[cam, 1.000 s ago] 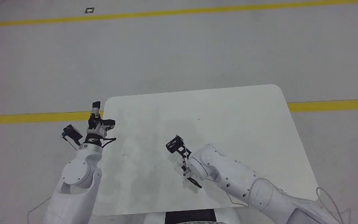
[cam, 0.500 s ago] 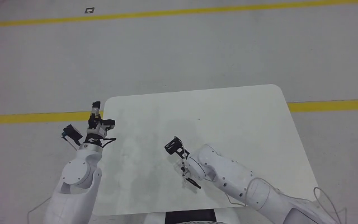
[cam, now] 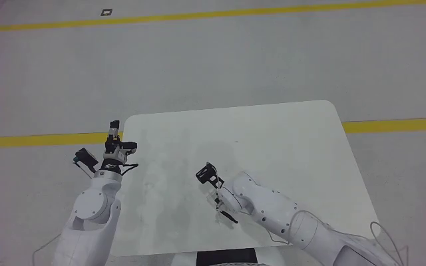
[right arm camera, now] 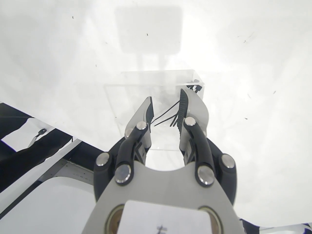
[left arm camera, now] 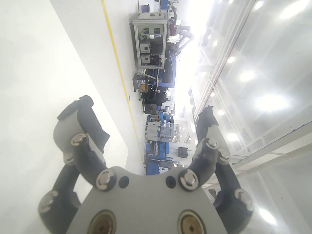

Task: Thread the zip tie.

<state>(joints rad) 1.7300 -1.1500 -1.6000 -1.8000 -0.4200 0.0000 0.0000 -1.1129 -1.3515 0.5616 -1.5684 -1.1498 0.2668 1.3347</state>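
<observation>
You had brushed metal and ribbed black pads on the right gripper, clear glossy plastic box ahead, black plastic zip ties in it, smooth matt white table beneath.

The right tool has edged slightly downward (only just) over the table.

The desk is plain white with faint grey scuffs and small dark specks. The floor is pale grey, crossed by yellow lines. The zip ties are black. The box is clear and colourless. The left claw and right claw have black links, silver-grey plates and screws.
</observation>
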